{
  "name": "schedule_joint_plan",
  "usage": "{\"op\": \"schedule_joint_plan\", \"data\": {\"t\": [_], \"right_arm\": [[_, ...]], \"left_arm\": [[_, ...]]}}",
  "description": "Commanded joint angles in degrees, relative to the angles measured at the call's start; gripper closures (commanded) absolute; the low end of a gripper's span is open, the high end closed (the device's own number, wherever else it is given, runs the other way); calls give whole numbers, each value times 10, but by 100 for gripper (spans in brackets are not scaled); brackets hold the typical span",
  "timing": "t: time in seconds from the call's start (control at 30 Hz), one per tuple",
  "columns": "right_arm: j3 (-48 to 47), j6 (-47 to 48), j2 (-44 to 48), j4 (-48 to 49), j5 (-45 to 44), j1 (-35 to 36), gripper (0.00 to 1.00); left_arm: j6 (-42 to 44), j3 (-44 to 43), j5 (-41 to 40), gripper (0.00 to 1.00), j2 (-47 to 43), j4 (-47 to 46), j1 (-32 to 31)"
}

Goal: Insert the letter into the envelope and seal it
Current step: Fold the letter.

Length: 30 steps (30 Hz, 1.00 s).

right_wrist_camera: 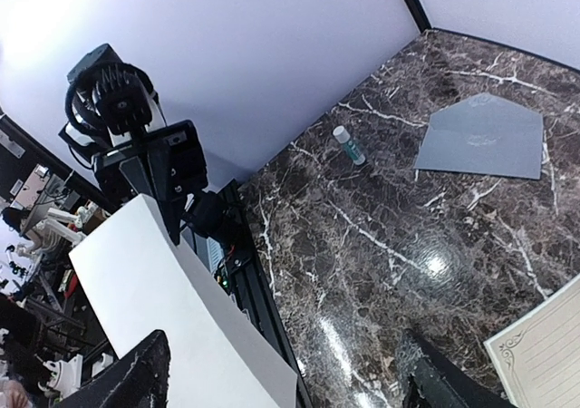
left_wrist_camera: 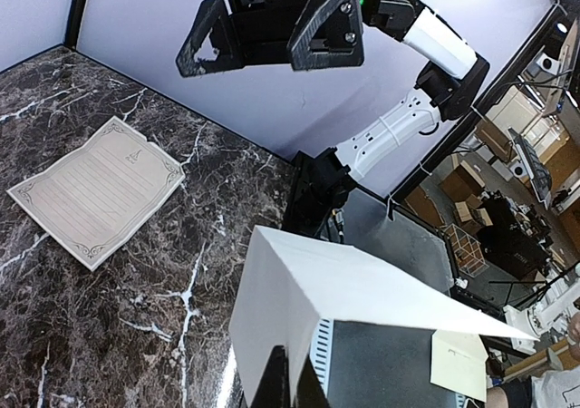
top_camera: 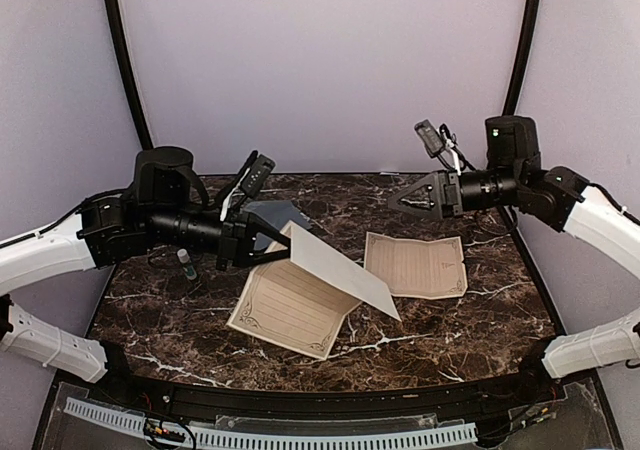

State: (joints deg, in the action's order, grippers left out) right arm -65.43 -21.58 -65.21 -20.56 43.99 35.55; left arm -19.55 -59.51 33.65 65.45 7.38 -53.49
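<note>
Left tool (top_camera: 278,245) pinching folded letter (top_camera: 340,270) mid-frame, long axis slanting lower right; right tool (top_camera: 398,203) spread, upper right; envelope (top_camera: 283,213) flat on desk (top_camera: 480,320) just behind left tool; left arm nearer.

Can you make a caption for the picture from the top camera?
Left gripper holds a folded letter above the table, right gripper open, envelope lying behind.

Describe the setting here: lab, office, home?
Probably a robotics lab test cell: marble-pattern table boxed in by plain pale walls, with cluttered workbenches and boxes visible past the open side.
</note>
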Motion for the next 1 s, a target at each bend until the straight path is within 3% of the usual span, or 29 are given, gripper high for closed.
{"op": "schedule_joint_plan", "data": {"t": [0.0,0.67,0.83,0.97], "right_arm": [[16,15,-3,11,29,33,17],[8,49,-49,30,53,152,18],[9,54,-62,31,55,169,22],[8,52,-72,37,65,180,32]], "left_arm": [[-2,2,13,100,-10,-10,3],[-9,-26,76,100,22,-13,3],[-16,-27,99,100,25,-23,3],[-19,-27,107,100,26,-28,3]]}}
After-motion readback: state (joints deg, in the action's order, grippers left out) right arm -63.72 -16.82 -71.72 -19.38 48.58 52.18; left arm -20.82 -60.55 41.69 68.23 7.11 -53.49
